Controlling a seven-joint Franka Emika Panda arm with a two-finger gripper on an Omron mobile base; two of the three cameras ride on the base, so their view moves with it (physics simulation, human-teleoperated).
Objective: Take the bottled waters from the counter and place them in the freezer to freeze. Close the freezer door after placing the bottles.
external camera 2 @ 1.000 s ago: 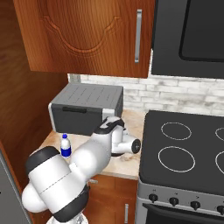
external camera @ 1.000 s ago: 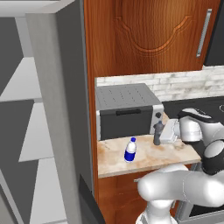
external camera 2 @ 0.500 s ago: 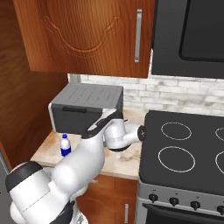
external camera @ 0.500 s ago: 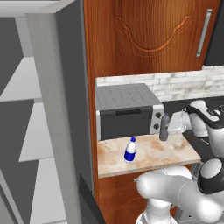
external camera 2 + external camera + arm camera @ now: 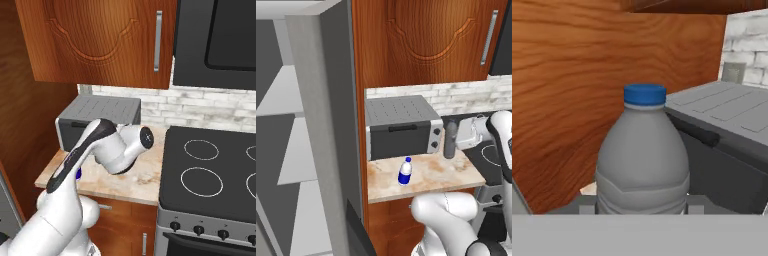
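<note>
Hand view: the claw is clamped on the grey bottle [image 5: 643,160], whose blue cap stands upright before the wooden side panel [image 5: 587,75], with the toaster oven [image 5: 727,135] to the right. In the left base view the claw [image 5: 452,145] holds that bottle above the right part of the tabletop [image 5: 426,179], just to the right of the toaster oven. The blue-labelled bottle [image 5: 404,171] stands upright on the tabletop, further left. The freezer [image 5: 301,150] is open at far left, its pale shelves showing.

Grey bottle [image 5: 643,165] w/ blue cap upright, lifted; blue-label bottle [image 5: 404,172] upright on counter [image 5: 441,175].
</note>
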